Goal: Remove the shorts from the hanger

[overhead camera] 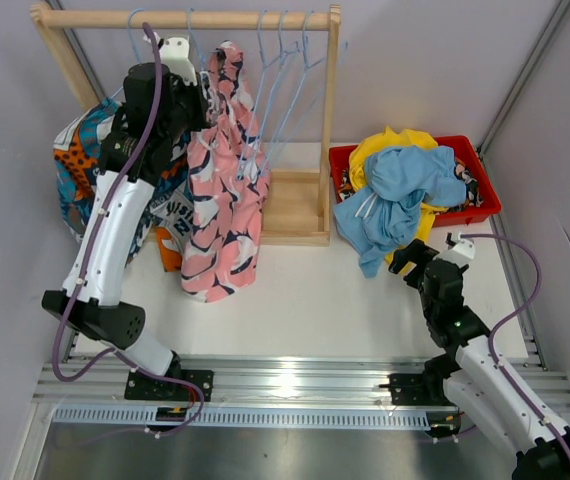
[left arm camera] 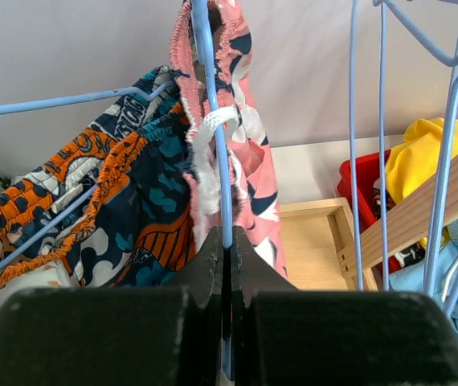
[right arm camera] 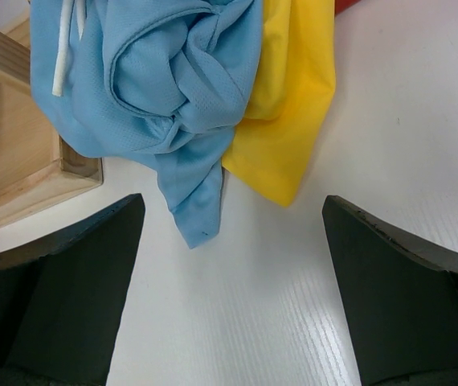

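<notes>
Pink shorts with dark marks (overhead camera: 225,200) (left arm camera: 249,153) hang from a thin blue hanger (left arm camera: 213,121) on the wooden rail (overhead camera: 185,18). My left gripper (overhead camera: 203,98) (left arm camera: 226,241) is up at the rail, shut on that hanger's wire just below the waistband. Teal-orange patchwork shorts (overhead camera: 80,160) (left arm camera: 132,201) hang to its left on another blue hanger. Light blue shorts (overhead camera: 395,195) (right arm camera: 173,80) and yellow shorts (overhead camera: 395,140) (right arm camera: 293,104) lie heaped over the red bin (overhead camera: 475,170). Low over the table, my right gripper (overhead camera: 410,255) (right arm camera: 229,217) stands open and empty, just in front of that heap.
Several bare blue hangers (overhead camera: 285,70) hang at the right end of the rail. The rack's wooden base (overhead camera: 295,205) sits between the pink shorts and the bin. Grey walls close in both sides, and a metal rail runs along the table's near edge.
</notes>
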Controlling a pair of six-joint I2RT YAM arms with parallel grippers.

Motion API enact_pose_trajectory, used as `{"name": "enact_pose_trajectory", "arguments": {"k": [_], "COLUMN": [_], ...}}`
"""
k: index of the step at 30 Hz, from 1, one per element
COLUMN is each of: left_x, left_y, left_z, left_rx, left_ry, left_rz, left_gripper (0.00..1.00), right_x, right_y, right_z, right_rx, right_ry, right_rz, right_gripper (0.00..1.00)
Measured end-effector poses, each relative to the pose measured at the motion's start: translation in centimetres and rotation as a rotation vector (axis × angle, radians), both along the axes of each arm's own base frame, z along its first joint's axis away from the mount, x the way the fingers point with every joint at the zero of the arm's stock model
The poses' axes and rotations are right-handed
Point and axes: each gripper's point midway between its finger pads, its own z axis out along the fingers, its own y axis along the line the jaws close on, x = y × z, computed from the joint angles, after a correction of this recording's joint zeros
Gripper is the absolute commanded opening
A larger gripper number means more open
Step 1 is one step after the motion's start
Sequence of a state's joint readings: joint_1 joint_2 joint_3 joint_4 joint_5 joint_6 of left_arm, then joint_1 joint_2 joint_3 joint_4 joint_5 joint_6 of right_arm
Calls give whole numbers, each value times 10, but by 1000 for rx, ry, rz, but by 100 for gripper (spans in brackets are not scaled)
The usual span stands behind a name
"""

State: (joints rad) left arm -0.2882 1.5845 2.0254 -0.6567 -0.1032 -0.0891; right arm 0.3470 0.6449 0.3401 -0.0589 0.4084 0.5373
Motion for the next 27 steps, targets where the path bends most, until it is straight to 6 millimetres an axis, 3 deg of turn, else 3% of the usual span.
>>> {"name": "enact_pose_trajectory", "arguments": {"k": [5,10,15,19,23,27], "left_x": [-6,-27,-69,-104,-134,-167], "left_y": [1,-1,4,11,13,16], "left_z": [8,45,99,118,101,46], "left_rx": [-10,-41,-80,-98,-101,-89], "left_ry": [-1,-54,-176,-232,-212,-122], "left_rz": [-3,-36,-71,-93,-124,-153], "left_gripper": [0,0,0,0,0,0], "right_x": [-2,-2,-4,-6,-8,-17], "right_y": [-1,-1,0,0,10,42], "right_z": [-5,-1,8,19,42,78], "right_rx": [-2,5,12,12,22,59], "right_ry": [7,-9,-38,-56,-119,-237], "right_rz": [-2,3,12,18,91,286], "right_gripper": [99,100,99,99,100,99]}}
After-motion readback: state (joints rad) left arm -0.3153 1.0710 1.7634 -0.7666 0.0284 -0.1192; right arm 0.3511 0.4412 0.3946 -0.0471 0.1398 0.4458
